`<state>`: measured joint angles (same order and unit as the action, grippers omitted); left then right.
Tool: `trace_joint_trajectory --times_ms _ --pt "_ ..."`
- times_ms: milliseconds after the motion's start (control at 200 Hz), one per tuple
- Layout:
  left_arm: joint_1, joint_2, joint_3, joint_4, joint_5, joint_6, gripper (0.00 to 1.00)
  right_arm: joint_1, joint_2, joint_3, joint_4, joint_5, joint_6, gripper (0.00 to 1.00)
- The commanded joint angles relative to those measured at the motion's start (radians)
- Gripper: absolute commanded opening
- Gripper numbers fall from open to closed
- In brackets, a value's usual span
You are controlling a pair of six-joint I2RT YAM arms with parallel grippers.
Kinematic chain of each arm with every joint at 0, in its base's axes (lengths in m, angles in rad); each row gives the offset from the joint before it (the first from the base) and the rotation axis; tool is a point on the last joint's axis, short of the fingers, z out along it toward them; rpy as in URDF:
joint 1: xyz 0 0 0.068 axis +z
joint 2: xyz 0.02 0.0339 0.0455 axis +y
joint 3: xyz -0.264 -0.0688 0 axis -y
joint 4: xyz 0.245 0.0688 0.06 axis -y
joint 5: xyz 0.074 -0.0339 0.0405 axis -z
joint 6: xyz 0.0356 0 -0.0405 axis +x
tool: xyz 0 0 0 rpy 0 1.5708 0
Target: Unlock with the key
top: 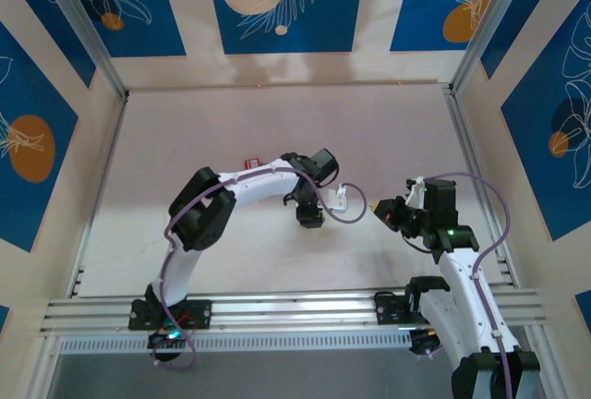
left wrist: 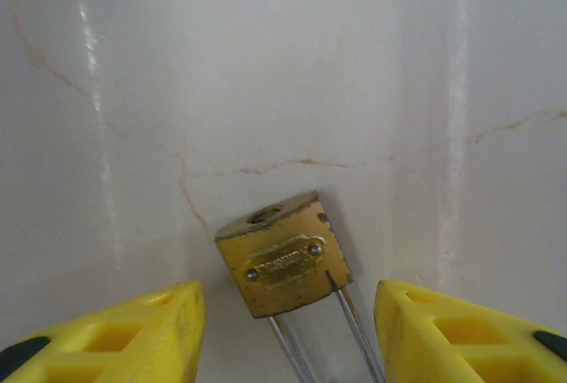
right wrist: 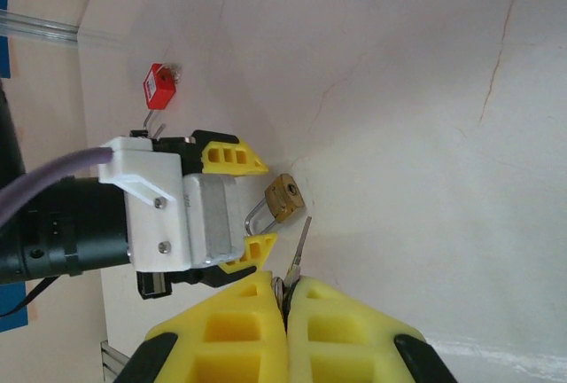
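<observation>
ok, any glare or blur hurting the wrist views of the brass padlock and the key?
Left wrist: padlock sharp, its engraving too fine to read; vertical glare streaks on the table; left fingers soft at the frame's bottom. Right wrist: key thin but distinct, no glare on it. Top external: even light, faint reflection on the far table.

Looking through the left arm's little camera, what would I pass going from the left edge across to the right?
A yellow finger of the left pincer → the brass padlock, lying on the pale table with its shackle towards the camera → the other yellow finger.
</observation>
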<state>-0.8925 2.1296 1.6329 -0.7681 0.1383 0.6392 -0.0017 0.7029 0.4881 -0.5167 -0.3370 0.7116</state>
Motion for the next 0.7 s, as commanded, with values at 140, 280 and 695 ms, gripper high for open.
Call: trace_joint_trajectory --times_ms 140,280,695 --pt "0.0 0.019 0.048 -0.064 0.048 -0.089 0.53 -0.013 -0.016 -0.006 -0.011 -0.021 -0.024 0.0" --pt "-0.002 0.043 0.053 -0.06 0.058 -0.113 0.51 -0.018 -0.021 -0.009 -0.013 -0.027 -0.026 0.0" --pt "-0.02 0.079 0.054 -0.038 -0.011 -0.161 0.43 -0.029 -0.023 -0.011 -0.015 -0.033 -0.028 0.0"
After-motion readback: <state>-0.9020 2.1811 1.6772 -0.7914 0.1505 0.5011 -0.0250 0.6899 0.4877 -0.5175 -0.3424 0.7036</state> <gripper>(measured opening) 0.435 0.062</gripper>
